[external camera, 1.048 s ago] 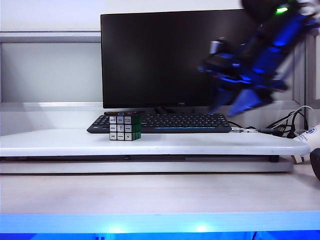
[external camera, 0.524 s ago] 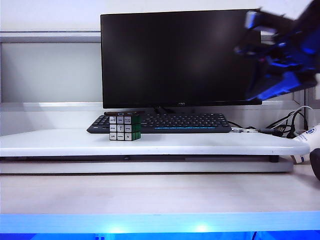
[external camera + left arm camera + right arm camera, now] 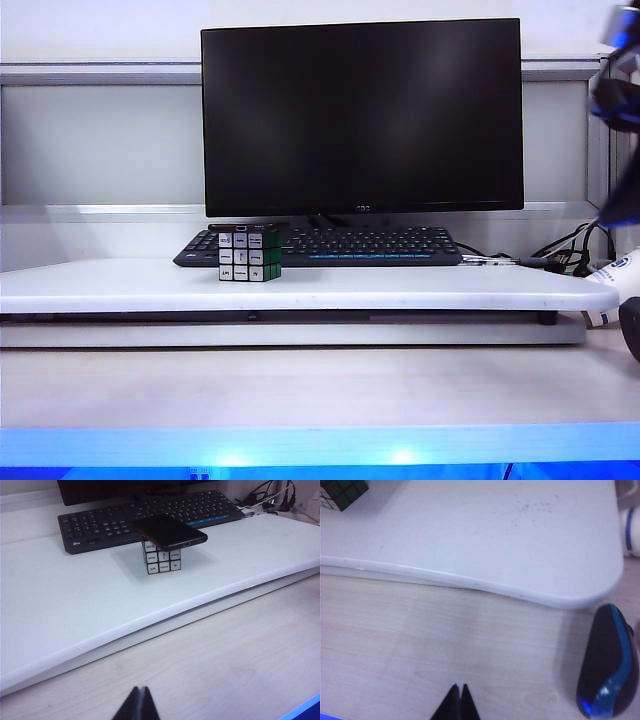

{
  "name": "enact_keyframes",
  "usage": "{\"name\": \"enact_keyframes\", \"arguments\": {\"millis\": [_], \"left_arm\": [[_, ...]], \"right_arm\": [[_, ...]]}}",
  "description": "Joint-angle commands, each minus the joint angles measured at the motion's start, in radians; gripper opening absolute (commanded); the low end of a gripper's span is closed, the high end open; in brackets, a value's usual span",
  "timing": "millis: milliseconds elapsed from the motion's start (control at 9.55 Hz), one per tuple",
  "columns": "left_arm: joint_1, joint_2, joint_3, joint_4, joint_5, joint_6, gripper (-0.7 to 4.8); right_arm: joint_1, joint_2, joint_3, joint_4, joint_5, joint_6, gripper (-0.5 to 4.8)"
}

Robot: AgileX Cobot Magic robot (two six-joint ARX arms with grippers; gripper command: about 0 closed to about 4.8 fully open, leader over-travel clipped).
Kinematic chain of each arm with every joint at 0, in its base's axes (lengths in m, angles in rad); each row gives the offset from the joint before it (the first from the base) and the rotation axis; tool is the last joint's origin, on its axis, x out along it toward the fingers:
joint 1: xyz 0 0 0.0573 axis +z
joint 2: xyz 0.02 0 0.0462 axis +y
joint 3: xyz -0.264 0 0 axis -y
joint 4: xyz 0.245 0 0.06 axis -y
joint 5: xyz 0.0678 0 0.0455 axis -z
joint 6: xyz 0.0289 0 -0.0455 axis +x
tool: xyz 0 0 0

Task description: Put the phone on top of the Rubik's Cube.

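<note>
A: Starting with the exterior view, what is showing?

B: The Rubik's Cube (image 3: 250, 254) is sitting on the raised white shelf (image 3: 300, 288), just in front of the black keyboard (image 3: 330, 246), with the dark monitor (image 3: 362, 115) standing behind. The phone (image 3: 248, 227) is lying flat on top of the cube, appearing only as a thin dark strip at this low angle. A blurred blue-and-black arm (image 3: 622, 90) is showing at the right edge, well apart from the cube; its gripper cannot be made out here.

A: And the left wrist view?

B: The phone (image 3: 168, 531) is resting on the cube (image 3: 162, 559), overhanging it on both sides, its short end with the small port facing the camera. The left gripper (image 3: 139, 705) is hanging over the pale wooden tabletop (image 3: 240, 650), well short of the shelf, its fingertips pressing together and holding nothing.

A: The right wrist view?

B: The right gripper (image 3: 456, 702) is pointing at bare wood, its fingers pinching closed on nothing. A black-and-blue mouse (image 3: 608, 662) is lying nearby. A corner of the cube (image 3: 342, 491) is peeking in at the frame's edge on the shelf, far from the gripper.
</note>
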Motion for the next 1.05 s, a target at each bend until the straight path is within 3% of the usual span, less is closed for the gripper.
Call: {"name": "enact_keyframes", "arguments": {"millis": [105,210,314,419,524,838,1048], "left_arm": [[0.001,0.000,-0.002,-0.026,-0.087,0.036,-0.06],[0.001,0.000,-0.003,-0.027,-0.130,0.053,-0.06],[0.001,0.000,-0.003,-0.025,-0.150,0.054,-0.06],[0.001,0.000,-0.003,-0.024,-0.155,0.061,-0.06],[0.002,0.000,-0.003,-0.026,-0.265,0.064,-0.06],[0.002,0.000,-0.003,-0.054,-0.305,0.043,-0.06],[0.001,0.000,-0.003,-0.049,-0.312,0.061,-0.05]], "right_arm": [[0.077,-0.279,-0.183,-0.010,0.162,0.114,-0.09],[0.046,-0.394,-0.286,0.021,0.158,0.017,-0.08],[-0.012,-0.396,-0.286,0.032,0.113,-0.045,-0.09],[-0.099,-0.396,-0.286,0.040,0.025,-0.070,-0.09],[-0.280,-0.396,-0.286,0.043,-0.113,-0.137,-0.09],[-0.330,-0.397,-0.301,0.043,-0.132,-0.202,-0.09],[-0.330,-0.531,-0.303,-0.006,-0.108,-0.210,-0.08]]}}
